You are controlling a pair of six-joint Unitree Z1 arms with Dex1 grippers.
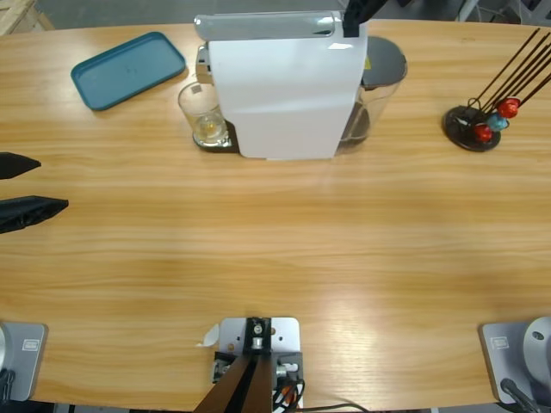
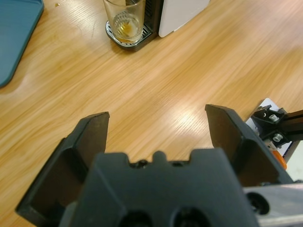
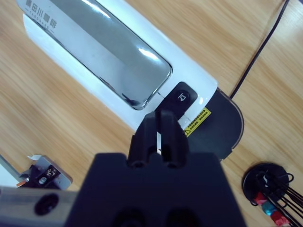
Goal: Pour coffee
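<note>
A long wooden bench (image 1: 284,258) seen from above. Its near half is mostly bare wood, with metal mounts at both near corners and the middle of the near edge. Along the far edge stand a teal tray (image 1: 127,70) at the left, a white coffee machine (image 1: 284,86) in the middle, and a black capsule stand (image 1: 478,125) with red and blue capsules at the right. A clear glass (image 1: 203,114) sits on the machine's drip tray, touching its left side; only a thin amber trace shows at the bottom of the glass, no dark coffee.

The left end effector (image 1: 21,189) hovers at the bench's left edge, jaws spread wide, holding nothing, well apart from the glass. The right end effector (image 3: 160,130) is above the machine's top, jaws closed together, tips just beside the black button (image 3: 182,96) at the right end of the silver lid.
</note>
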